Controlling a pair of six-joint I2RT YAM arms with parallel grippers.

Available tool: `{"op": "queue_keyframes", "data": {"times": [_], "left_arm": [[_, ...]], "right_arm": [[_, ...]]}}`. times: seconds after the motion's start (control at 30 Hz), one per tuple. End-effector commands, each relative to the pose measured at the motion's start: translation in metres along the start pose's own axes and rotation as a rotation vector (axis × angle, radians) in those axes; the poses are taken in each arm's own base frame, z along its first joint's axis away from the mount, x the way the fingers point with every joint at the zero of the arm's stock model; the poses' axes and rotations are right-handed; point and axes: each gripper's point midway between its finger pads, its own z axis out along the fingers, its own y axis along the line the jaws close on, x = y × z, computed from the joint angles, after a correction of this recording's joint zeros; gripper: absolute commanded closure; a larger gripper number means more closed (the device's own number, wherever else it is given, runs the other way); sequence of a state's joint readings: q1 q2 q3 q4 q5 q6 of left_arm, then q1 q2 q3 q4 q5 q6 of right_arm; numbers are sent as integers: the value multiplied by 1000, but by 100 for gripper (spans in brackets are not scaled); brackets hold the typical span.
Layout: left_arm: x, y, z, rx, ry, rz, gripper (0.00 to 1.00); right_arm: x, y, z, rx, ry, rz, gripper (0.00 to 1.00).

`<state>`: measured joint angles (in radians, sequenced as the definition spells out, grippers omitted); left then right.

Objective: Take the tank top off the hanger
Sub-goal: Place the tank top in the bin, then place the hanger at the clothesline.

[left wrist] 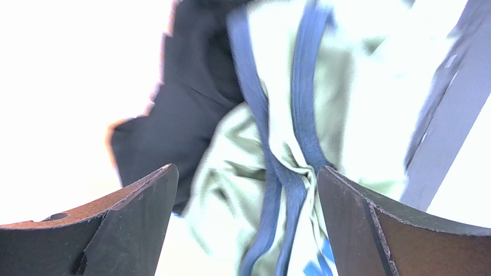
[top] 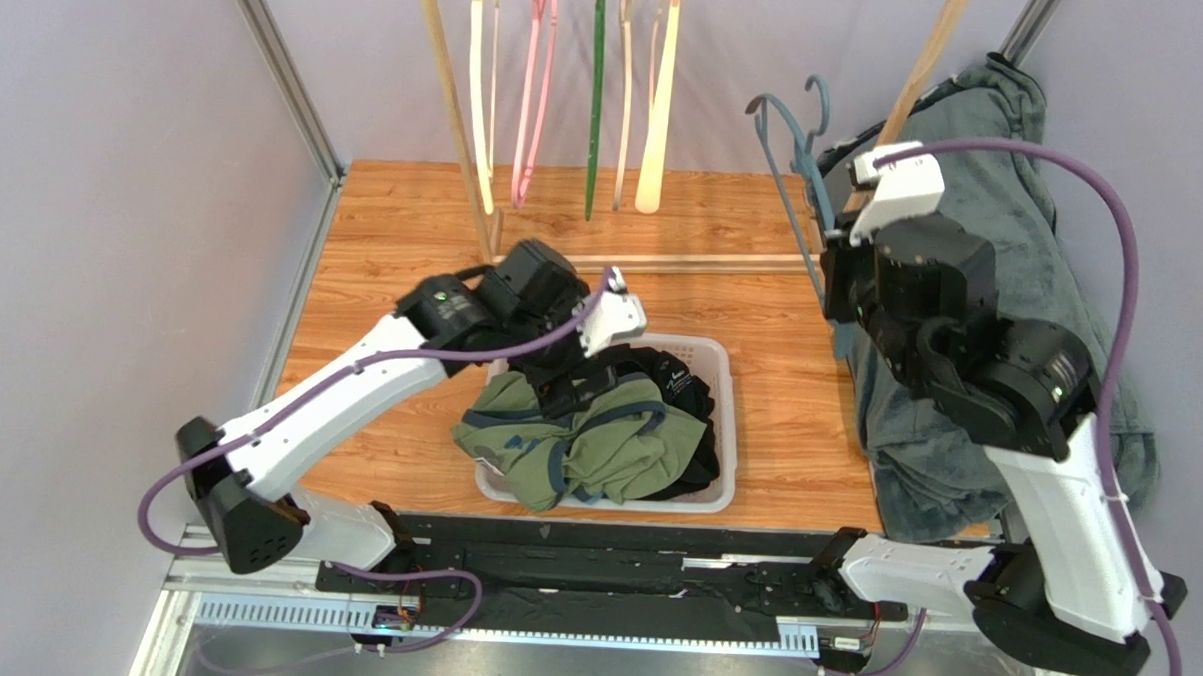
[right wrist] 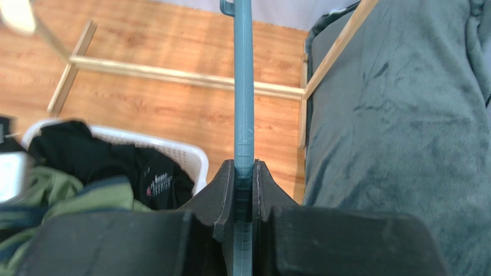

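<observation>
Top external view: the olive tank top (top: 604, 443) lies crumpled in the white laundry basket (top: 728, 433) at frame centre, off the teal hanger (right wrist: 243, 86) that the right gripper (right wrist: 244, 169) pinches at upper right. The left gripper (left wrist: 248, 178) hangs spread wide and empty just over it, so a jaw could hook the blue trim (left wrist: 305, 103) on withdrawal and drag it out. The heap stretches left-right, pointing nowhere clear.

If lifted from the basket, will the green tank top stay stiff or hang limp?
Probably limp: the tank top lies crumpled in folds in the basket. Likely light, as the cloth looks thin. It may drag the black garment lying against it.
</observation>
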<state>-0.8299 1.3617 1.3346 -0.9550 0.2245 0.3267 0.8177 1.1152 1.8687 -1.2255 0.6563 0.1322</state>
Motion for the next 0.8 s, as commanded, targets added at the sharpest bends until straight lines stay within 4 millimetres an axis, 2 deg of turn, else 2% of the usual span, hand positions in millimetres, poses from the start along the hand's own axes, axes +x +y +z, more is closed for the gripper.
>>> {"op": "queue_keyframes", "data": {"times": [0.0,0.17,0.2,0.23,0.27,0.43,0.47,0.53,0.57,0.77], "left_arm": [[-58,-9,-102,-71,-255,46,1],[-85,-27,-173,-84,-454,114,1],[-86,-28,-177,-83,-464,114,1],[-85,-30,-182,-84,-468,110,1],[-87,-31,-190,-92,-486,115,1],[-83,-42,-205,-78,-526,145,1],[-81,-43,-209,-83,-534,155,1],[-77,-45,-210,-82,-528,164,1],[-76,-45,-212,-88,-532,170,1],[-71,-46,-217,-100,-538,185,1]], "right_arm": [[-52,2,16,-27,-124,46,100],[-92,-6,24,-2,-211,76,100],[-107,-13,19,0,-250,98,100],[-109,-11,31,2,-239,97,100],[-115,-13,33,5,-249,106,100],[-139,-23,54,-1,-284,162,100],[-137,-25,65,5,-268,165,100],[-140,-27,71,2,-273,178,100],[-139,-30,80,13,-263,183,100],[-147,-30,94,0,-290,189,100]]}}
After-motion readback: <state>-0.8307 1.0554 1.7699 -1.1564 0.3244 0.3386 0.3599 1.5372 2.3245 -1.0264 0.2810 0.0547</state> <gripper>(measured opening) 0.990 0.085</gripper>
